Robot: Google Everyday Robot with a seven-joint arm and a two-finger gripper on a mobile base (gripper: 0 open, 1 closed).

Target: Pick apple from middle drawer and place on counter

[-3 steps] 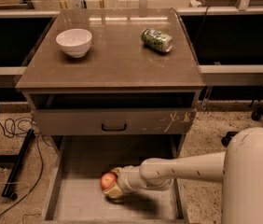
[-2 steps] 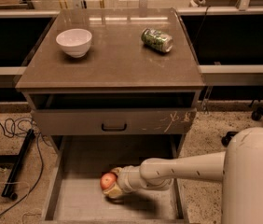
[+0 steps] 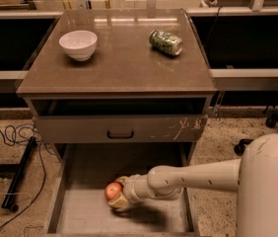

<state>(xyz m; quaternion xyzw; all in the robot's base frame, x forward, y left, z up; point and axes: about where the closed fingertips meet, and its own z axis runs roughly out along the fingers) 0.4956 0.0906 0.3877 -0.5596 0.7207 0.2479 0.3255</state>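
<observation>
The small red apple [image 3: 113, 191] with a paler patch lies low in the open middle drawer [image 3: 85, 216], left of its middle. My gripper [image 3: 117, 197] reaches in from the right on a white arm. Its fingers [image 3: 121, 205] sit above and below the apple and close on it. The apple is at the drawer floor. The counter [image 3: 121, 58] is the grey-brown top slab of the cabinet above.
A white bowl [image 3: 78, 44] stands on the counter at the left and a green drink can [image 3: 165, 42] lies at the right. The drawer front with black handle [image 3: 120, 134] overhangs the drawer's back. Cables [image 3: 11, 132] lie on the floor at the left.
</observation>
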